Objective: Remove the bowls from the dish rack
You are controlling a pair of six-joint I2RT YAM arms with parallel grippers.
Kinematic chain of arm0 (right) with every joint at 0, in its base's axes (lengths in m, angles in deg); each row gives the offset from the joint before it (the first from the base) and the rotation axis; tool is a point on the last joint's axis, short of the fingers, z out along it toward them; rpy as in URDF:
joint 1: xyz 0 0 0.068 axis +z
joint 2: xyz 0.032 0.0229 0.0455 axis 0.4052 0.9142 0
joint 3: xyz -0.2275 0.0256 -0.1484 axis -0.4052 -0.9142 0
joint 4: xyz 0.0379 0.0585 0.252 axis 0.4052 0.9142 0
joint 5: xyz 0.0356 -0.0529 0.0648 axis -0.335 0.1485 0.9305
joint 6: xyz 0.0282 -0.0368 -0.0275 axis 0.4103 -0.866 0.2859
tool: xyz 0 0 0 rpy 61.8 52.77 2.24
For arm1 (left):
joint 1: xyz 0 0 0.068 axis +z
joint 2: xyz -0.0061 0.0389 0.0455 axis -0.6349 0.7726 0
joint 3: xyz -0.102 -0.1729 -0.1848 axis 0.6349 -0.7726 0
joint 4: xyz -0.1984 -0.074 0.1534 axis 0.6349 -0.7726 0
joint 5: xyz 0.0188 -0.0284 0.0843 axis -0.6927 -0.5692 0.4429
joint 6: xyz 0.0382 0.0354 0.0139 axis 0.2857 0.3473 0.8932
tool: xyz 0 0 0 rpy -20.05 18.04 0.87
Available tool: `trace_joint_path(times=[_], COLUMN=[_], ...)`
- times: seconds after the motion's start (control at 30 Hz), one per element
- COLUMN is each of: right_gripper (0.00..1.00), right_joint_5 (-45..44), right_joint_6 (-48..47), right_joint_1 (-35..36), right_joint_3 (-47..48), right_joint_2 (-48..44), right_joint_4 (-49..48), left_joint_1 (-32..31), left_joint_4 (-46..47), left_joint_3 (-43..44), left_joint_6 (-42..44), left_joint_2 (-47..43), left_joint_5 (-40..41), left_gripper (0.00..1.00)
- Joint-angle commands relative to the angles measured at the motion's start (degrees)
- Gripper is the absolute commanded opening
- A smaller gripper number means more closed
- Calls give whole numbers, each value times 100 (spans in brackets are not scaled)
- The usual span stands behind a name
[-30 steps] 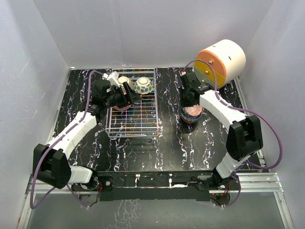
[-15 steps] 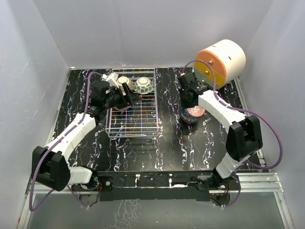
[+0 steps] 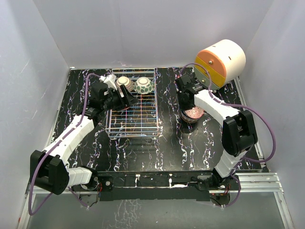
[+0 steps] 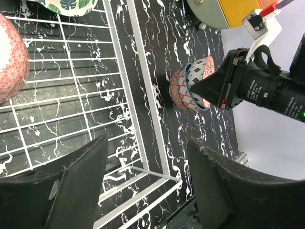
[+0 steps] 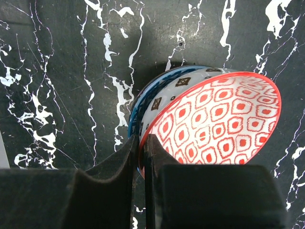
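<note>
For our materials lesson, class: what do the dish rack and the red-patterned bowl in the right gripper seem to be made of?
Dish rack: probably metal wire, judging by thin silvery rods in an open grid.
Red-patterned bowl: likely glazed ceramic, judging by its smooth printed pattern, soft sheen and thin, hard-looking rim.

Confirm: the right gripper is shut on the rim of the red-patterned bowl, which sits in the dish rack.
Not in the dish rack: the red-patterned bowl is nested on other bowls on the table beside it, as the left wrist view shows. Rest stands.
</note>
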Motion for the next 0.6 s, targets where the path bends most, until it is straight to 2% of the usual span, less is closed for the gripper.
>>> trace_joint_path(times=[0.0, 0.1, 0.27, 0.57], right_gripper=[12, 18, 35, 36], right_joint_5=[-213, -253, -140, -287], right_joint_6=[12, 46, 50, 144], right_joint_1=[12, 11, 20, 18], right_joint_3=[40, 105, 193, 81], right_joint_2=[-16, -34, -167, -866], right_joint_4=[-305, -251, -256, -313], left_joint_1=[46, 61, 61, 73], left_joint_4=[-84, -87, -89, -90], left_joint_3=[-93, -108, -123, -147], left_joint_6=[93, 84, 85, 95], left_joint_2=[-274, -283, -279, -283], left_joint_5=[32, 22, 8, -13], left_gripper=[65, 65, 65, 65])
